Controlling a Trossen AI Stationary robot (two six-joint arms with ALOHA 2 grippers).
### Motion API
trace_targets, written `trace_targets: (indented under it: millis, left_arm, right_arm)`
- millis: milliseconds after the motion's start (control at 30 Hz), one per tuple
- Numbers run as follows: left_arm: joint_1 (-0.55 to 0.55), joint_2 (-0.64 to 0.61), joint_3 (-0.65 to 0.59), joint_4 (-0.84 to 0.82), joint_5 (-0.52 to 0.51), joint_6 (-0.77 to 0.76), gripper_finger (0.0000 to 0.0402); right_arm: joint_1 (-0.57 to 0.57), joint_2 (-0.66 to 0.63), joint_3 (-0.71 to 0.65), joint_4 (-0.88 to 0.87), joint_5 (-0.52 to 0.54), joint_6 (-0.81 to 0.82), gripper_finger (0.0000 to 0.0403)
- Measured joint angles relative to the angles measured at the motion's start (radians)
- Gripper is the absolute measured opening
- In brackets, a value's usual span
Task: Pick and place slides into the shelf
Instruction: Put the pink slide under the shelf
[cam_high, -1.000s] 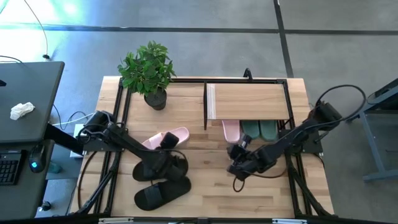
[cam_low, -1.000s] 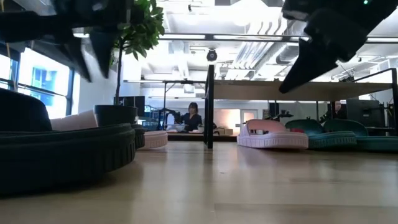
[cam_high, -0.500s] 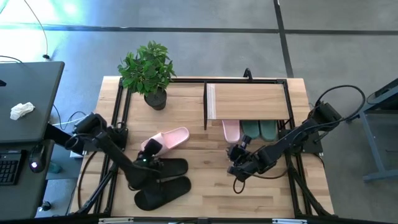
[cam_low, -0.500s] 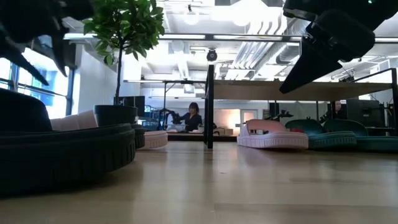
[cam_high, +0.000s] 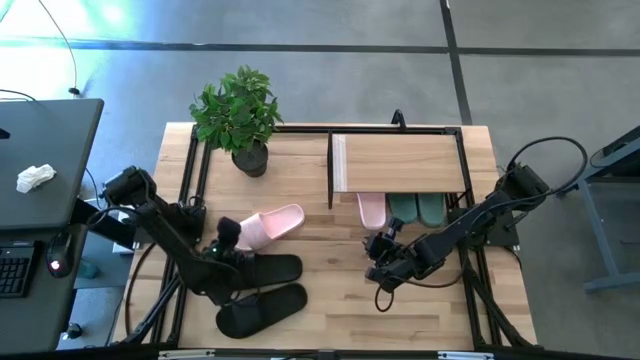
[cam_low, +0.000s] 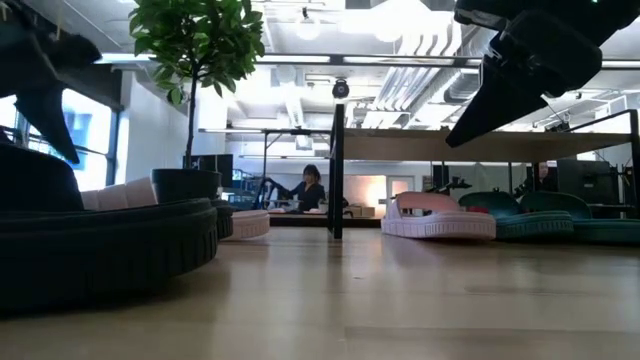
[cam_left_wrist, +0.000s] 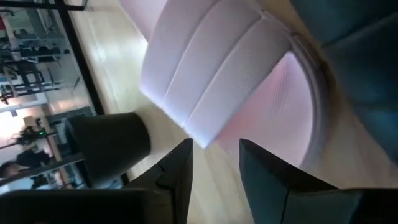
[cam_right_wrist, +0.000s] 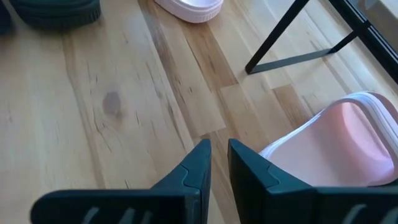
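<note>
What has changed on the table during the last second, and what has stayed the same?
The left end effector has drawn back from over the black slides toward the table's left edge and now sits empty beside the loose pink slide, its fingers slightly apart. It let nothing go and picked nothing up. The right end effector, the slides under the shelf and the plant stayed as they were.

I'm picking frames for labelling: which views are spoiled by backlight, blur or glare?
Low view: bright ceiling lights behind leave the black slide and arms as dark silhouettes. Left wrist view: the pink slide is close and soft. High view: evenly lit, with glare on the floor at top left.
</note>
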Motion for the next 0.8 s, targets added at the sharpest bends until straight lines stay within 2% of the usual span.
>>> trace_targets:
  millis: [500, 800]
  left_arm:
    - [0.000, -0.005, -0.148, 0.158, -0.108, 0.004, 0.0115]
    - [0.001, -0.005, -0.171, 0.214, -0.165, 0.115, 0.0115]
  right_arm:
    - [-0.002, 0.000, 0.000, 0.000, 0.001, -0.001, 0.0044]
    - [-0.002, 0.000, 0.000, 0.000, 0.001, -0.001, 0.0044]
